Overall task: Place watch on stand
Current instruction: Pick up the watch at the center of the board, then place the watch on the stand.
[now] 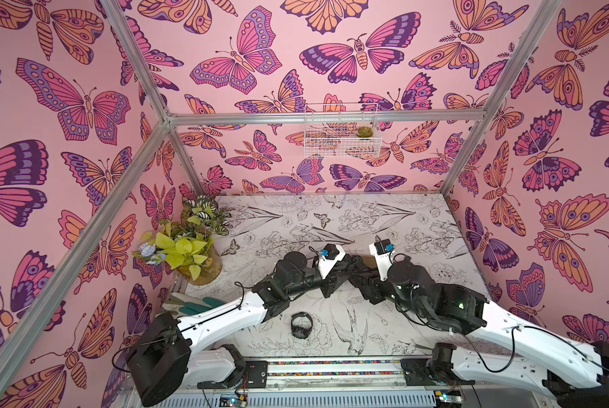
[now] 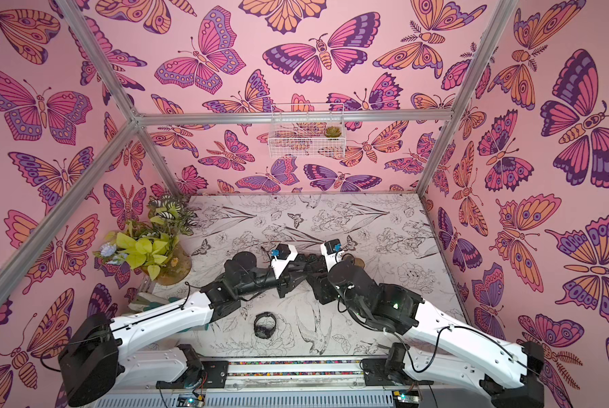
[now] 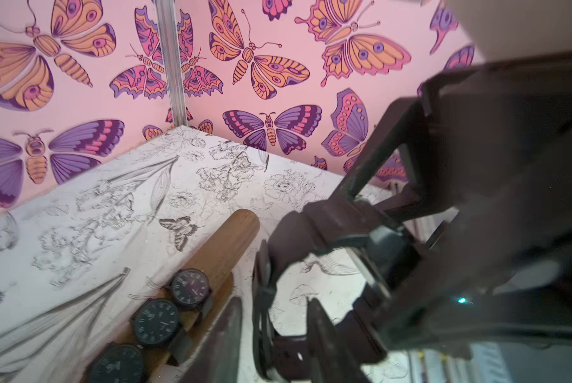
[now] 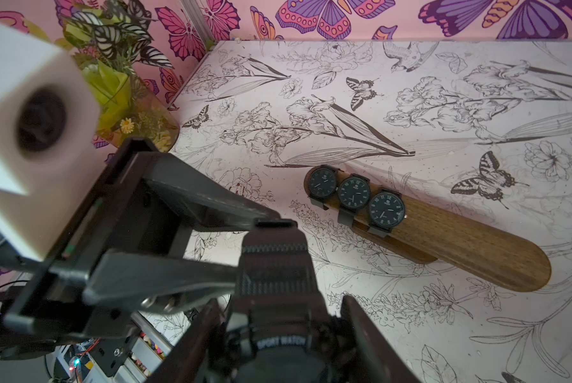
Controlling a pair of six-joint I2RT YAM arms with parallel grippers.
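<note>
Pink butterfly-print walls close in three sides of the flower-printed tabletop, whose back and right stretches lie bare, with a vase of leaves in the left rear corner. The wooden stand carries three dark watches at one end, the rest bare. Near it the right fingers pinch a sport watch by its case, the left fingers spread about its strap.

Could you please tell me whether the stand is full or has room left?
Not full. Three watches sit at one end of the stand; the rest of its wooden bar is bare.
</note>
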